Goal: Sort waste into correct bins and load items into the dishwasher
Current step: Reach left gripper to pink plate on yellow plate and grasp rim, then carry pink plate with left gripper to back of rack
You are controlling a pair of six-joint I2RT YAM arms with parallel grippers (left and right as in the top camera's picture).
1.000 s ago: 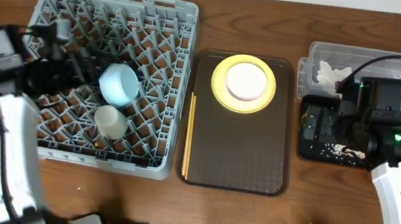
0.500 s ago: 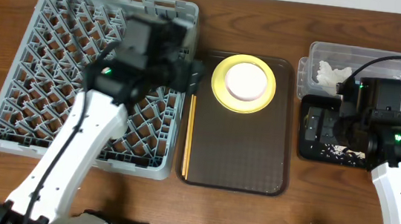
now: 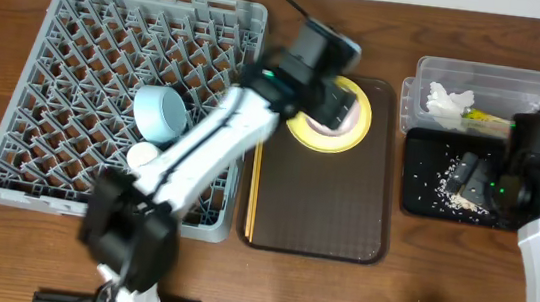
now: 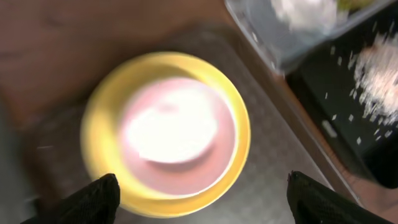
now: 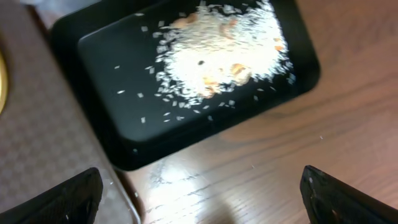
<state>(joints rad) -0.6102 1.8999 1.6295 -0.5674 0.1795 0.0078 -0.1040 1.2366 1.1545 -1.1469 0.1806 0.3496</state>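
Swinging the left gripper [image 4: 208, 202] away from the large square grey plastic dish rack [image 3: 80, 41], its station a second ago, and over to the round yellow plate [image 3: 352, 132] at the far end of the brown serving tray [image 3: 334, 208]. Keeping its fingers spread wide and empty in the left wrist view, straddling the plate without touching it. Leaving the light-blue bowl [image 3: 160, 112] and the small cream cup [image 3: 144, 155] sitting in the rack, unmoved, and so counting those two as loaded. Showing a pale round centre on the plate, probably the cream-white bowl [image 4: 171, 127], though blurring too much for certainty. Leaving the pair of thin wooden chopsticks [image 3: 254, 190] lying along the tray's left edge.

Drawing the right gripper [image 5: 202, 199] slightly to the right, fingers likewise wide and empty, hovering about the near edge of the shallow black rectangular tray [image 3: 428, 158] holding the pale rice-like crumbs [image 5: 224, 50]. Keeping the crumpled white tissue [image 3: 444, 99] and the green-yellow crinkly wrapper [image 3: 485, 117] inside the clear plastic rectangular tub [image 3: 499, 73] at far right. Judging the waste sorted; turning now to plate, bowl and chopsticks.
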